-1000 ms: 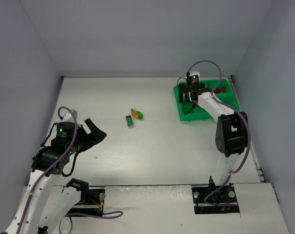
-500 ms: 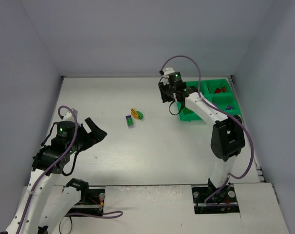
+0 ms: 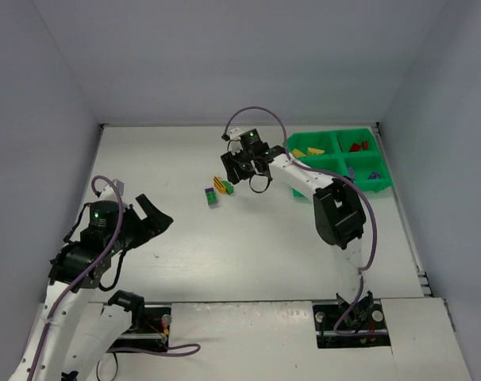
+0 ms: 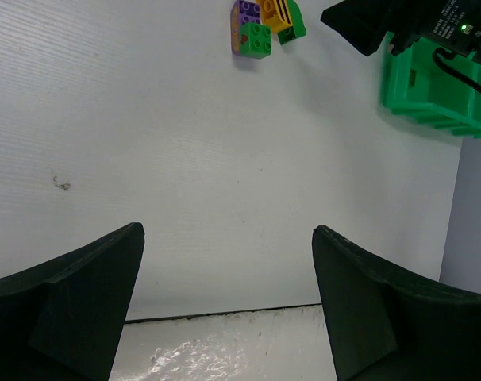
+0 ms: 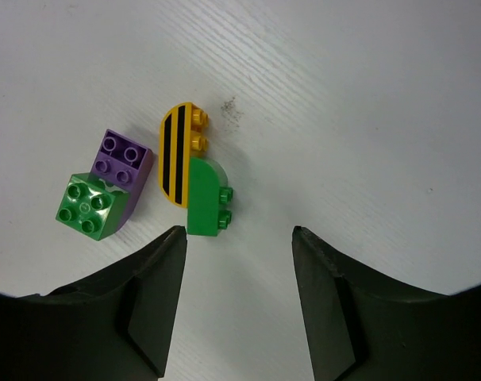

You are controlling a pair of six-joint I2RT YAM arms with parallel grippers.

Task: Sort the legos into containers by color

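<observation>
Four unsorted legos (image 5: 177, 159) are sitting bunched together well left of the tray (image 3: 341, 152). The right gripper (image 5: 239, 238) is hovering just above them, jaws spread and empty, probably lining up a pick. The left gripper (image 4: 228, 238) is waiting farther from the tray, jaws likewise apart.

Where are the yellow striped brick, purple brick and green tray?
yellow striped brick (image 5: 177, 155), right wrist view, striped face
purple brick (image 5: 117, 159), right wrist view, studded top
green tray (image 4: 419, 95), left wrist view, outer wall

The top camera is overlooking the whole table (image 3: 248, 238); both wrist cameras are facing it, sharing the brick cluster (image 5: 133, 178), the right nearer.
</observation>
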